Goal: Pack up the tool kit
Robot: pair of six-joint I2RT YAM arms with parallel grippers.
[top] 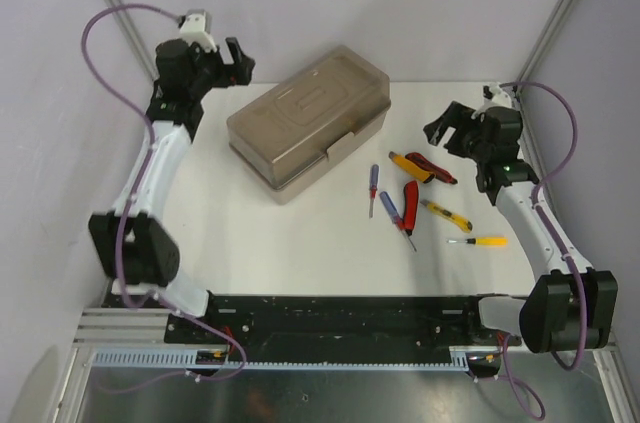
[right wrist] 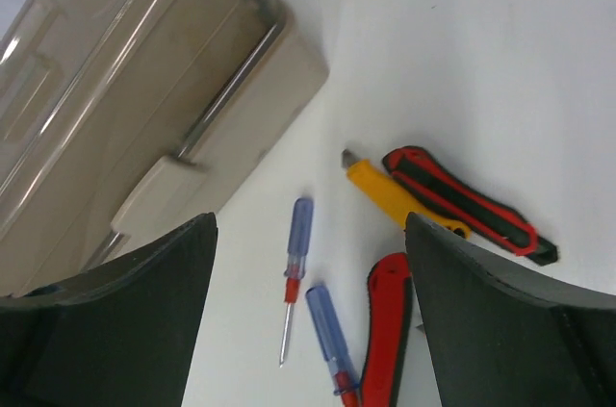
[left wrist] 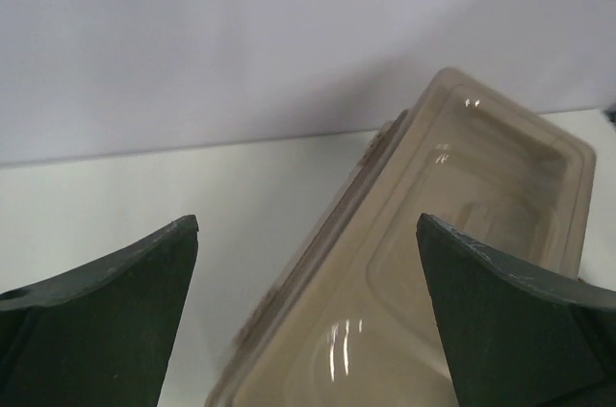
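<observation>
Tool kit (top: 300,171), beige, smoky lid (top: 310,101) closed, left gripper (left wrist: 308,221), right gripper (right wrist: 308,220), both spread wide, empty

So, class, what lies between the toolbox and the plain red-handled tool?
Two blue-handled screwdrivers: one nearer the toolbox, the other right beside the red-handled tool. Top and right wrist views both show it.

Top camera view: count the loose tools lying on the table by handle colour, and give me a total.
Blue-handled screwdrivers: 2
Red-handled tools: 2
Yellow-handled tools: 3
Total: 7
</observation>
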